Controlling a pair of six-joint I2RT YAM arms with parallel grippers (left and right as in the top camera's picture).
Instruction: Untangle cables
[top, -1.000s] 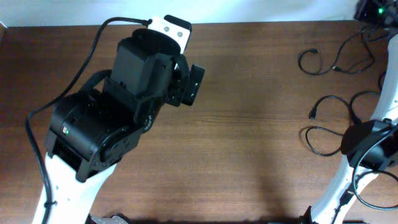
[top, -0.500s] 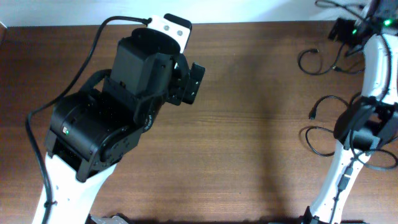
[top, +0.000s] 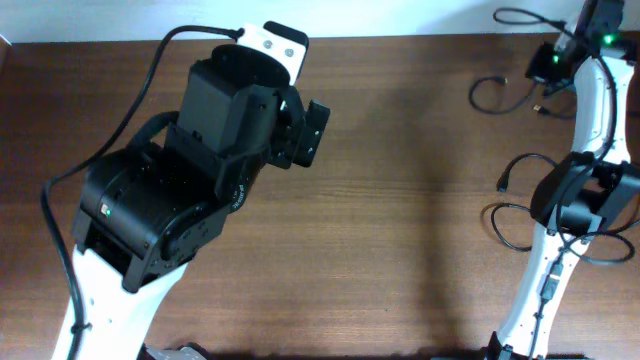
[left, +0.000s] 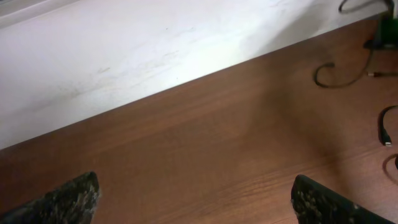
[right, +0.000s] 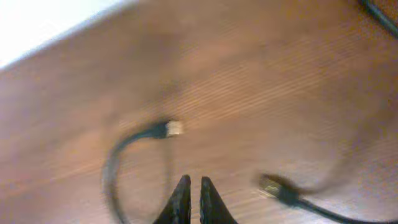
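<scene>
Several cables (top: 512, 172) lie loose along the right side of the table (top: 400, 200), well apart from the left gripper (left: 196, 204), which hangs wide open over bare wood and holds nothing. At the far right corner the right gripper (right: 191, 198) hovers with its fingers pressed together; a black cable is held between them, though that view is blurred. One pale plug (right: 175, 129) lies just ahead of the tips and a second plug (right: 272, 184) sits off to the side. To do this step well, the jaws should probably stay shut on the cord and then draw it slowly clear, so that neighbouring loops are not dragged along.
</scene>
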